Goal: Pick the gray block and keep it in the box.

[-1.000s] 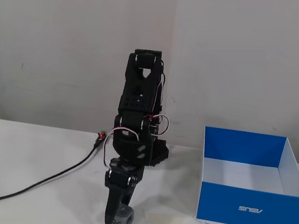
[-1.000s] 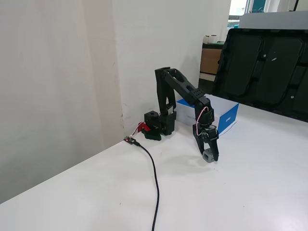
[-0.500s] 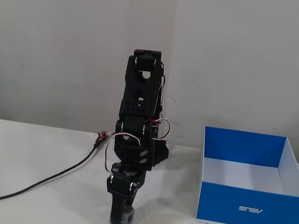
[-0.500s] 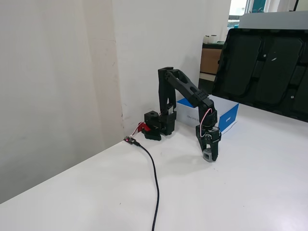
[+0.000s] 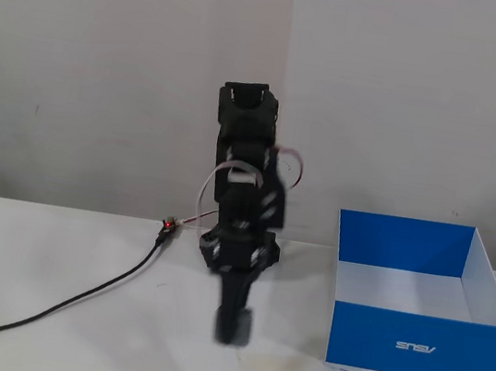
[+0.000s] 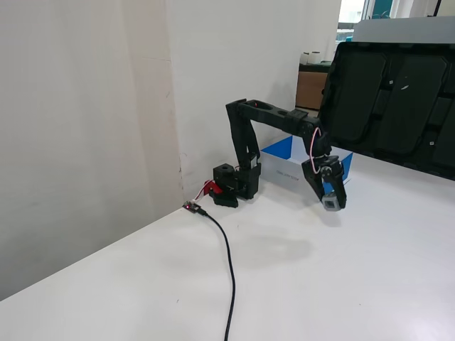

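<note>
Front-on fixed view: black cable (image 5: 72, 299) trails left across the table (image 5: 50, 259), the box (image 5: 415, 346) sits right, fingers (image 5: 233, 325) blurred. Side fixed view: fingers (image 6: 332, 202) pinching the gray block (image 6: 329, 204), lifted off the table, near the box (image 6: 302, 162).

The arm (image 6: 274, 121) is matte black plastic throughout, built of blocky boxed segments. A thin white wire (image 5: 222, 174) with a pinkish strand loops loose beside the wrist. Its black base (image 6: 231, 186) carries a small red part (image 6: 211, 188).
</note>
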Available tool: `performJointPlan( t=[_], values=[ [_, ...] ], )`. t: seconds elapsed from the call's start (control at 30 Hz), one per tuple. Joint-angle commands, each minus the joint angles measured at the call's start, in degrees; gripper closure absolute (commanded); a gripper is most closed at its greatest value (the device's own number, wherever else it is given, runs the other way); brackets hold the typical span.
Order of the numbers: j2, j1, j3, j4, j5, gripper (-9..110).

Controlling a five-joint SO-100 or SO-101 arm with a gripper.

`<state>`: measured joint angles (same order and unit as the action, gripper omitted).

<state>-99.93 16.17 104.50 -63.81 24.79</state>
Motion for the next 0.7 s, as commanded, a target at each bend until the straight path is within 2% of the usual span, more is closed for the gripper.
performJointPlan(
  t=[0.0,0.2,0.5,0.67],
  values=[
    [-7.2,7.6,-12.4,-5.9,-2.0,98],
    [-11.6,21.7,-14.5,-10.1,-3.5,98],
    [-17.1,45.3,-9.4,-11.1,-3.0,97],
    [-17.0,52.8,-4.4,-7.6,-3.5,98]
  ],
)
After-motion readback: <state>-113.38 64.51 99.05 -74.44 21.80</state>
